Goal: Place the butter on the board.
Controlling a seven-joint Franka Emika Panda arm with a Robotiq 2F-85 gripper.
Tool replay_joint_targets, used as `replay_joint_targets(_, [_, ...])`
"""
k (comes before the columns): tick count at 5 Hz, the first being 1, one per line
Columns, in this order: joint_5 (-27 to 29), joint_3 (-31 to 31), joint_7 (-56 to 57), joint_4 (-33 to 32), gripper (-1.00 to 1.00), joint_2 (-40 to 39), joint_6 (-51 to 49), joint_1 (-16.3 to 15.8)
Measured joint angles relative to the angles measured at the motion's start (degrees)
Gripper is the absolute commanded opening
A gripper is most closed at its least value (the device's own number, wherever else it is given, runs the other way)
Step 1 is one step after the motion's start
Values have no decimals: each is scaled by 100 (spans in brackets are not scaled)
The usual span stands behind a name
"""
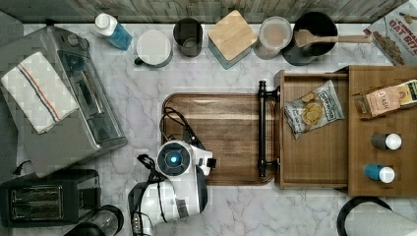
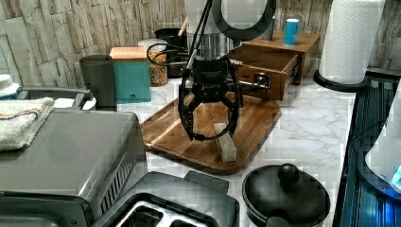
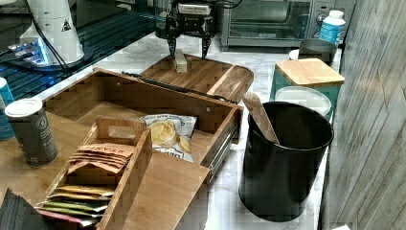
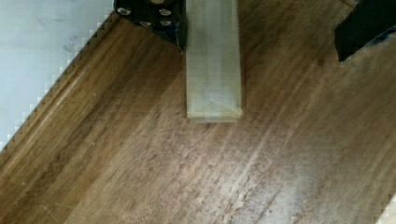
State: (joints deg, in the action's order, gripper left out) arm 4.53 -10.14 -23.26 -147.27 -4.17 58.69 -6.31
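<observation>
Butter (image 2: 225,142) lies flat on the board (image 2: 165,135), down at its 7 o'clock corner in the top view; my jaws hang spread just above it, one finger (image 4: 154,16) beside it.

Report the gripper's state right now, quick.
Gripper: open, holding nothing; its fingers straddle the butter, which lies on the board.
</observation>
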Motion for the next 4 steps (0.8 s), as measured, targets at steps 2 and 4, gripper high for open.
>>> replay_joint_targets(2, [0, -1, 1, 22, 100, 13, -140, 7])
replay_joint_targets(4, [88, -31, 4, 22, 100, -26, -193, -9])
